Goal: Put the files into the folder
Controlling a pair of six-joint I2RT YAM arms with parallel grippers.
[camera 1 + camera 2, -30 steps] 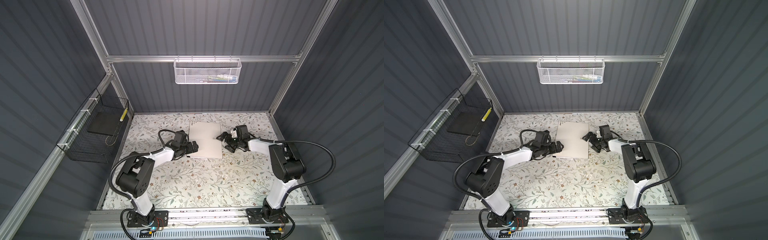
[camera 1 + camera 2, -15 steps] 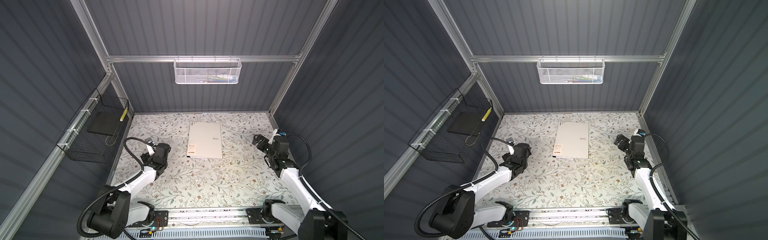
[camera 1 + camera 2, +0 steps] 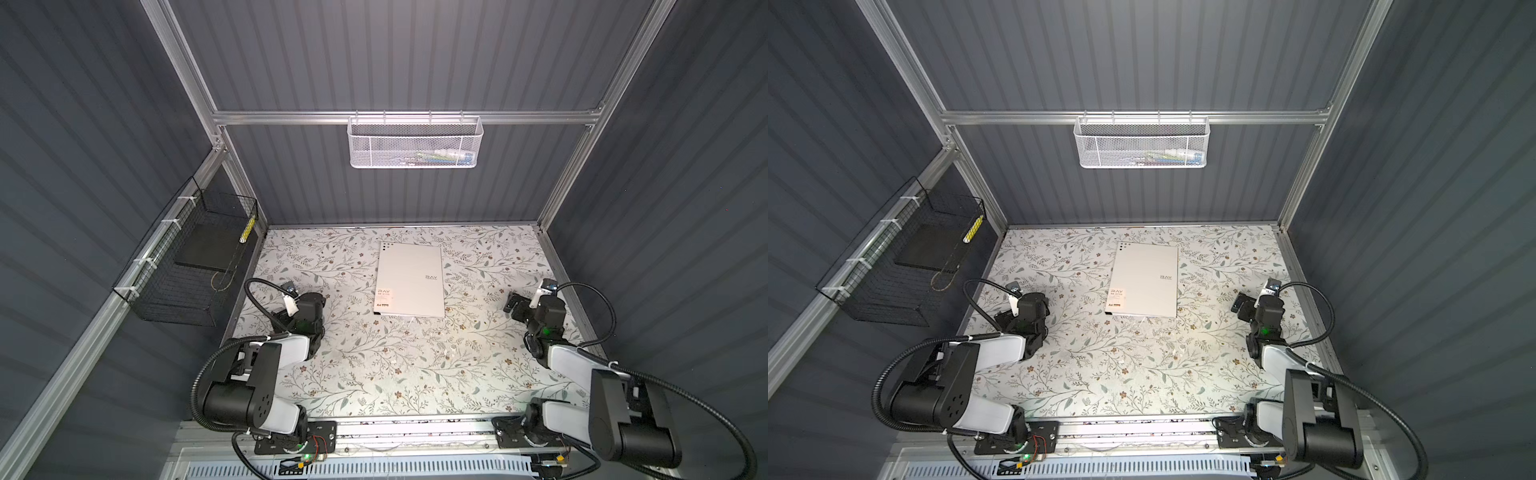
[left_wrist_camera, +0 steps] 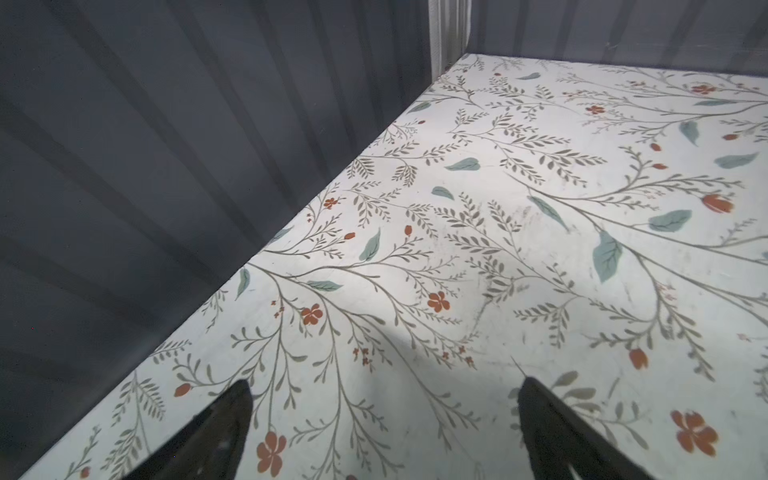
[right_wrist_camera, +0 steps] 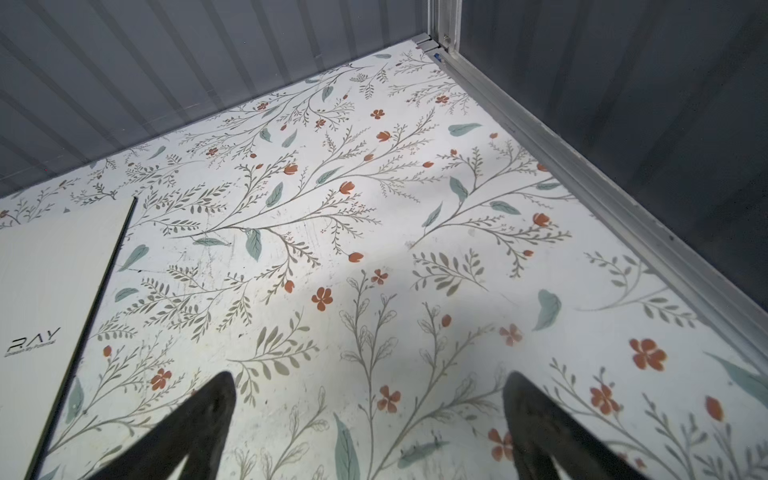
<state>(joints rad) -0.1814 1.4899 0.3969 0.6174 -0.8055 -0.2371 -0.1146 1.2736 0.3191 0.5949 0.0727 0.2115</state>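
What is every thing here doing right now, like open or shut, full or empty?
folder: shut, lying flat on the table, untouched.
left gripper: fingers wide open, empty.
right gripper: fingers wide open, empty.
white mesh basket: hung up, a few things inside.
black wire basket: hung up, dark flat slab inside.
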